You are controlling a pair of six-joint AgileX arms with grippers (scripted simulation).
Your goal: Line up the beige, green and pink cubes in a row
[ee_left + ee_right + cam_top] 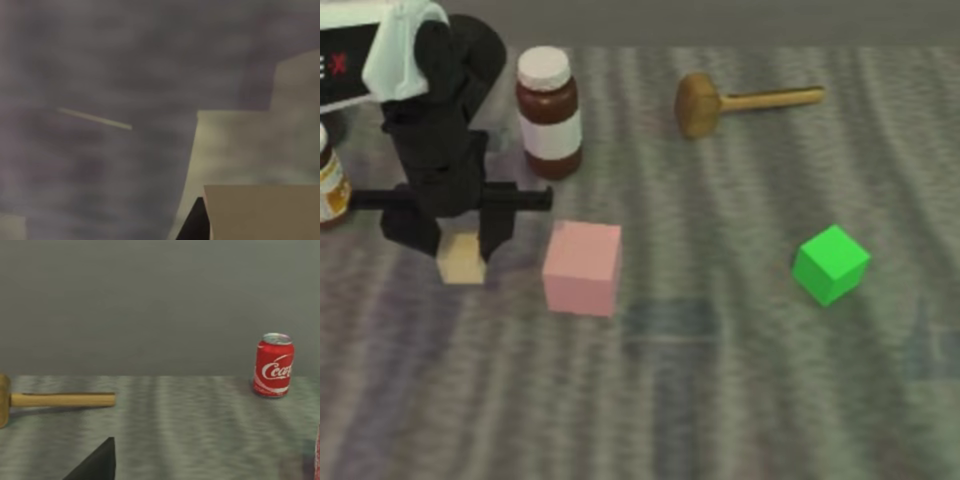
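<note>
The small beige cube rests on the table at the left, and my left gripper stands over it, a dark finger pressed against each side. In the left wrist view the beige cube fills the corner, right against a black fingertip. Just to its right, a small gap away, sits the large pink cube. The green cube lies alone far to the right, turned at an angle. My right arm is outside the top view; only a dark piece of my right gripper shows in its wrist view.
A brown white-capped bottle stands behind the pink cube, close to the left arm. A wooden mallet lies at the back middle. Another jar peeks in at the left edge. A red cola can stands far off.
</note>
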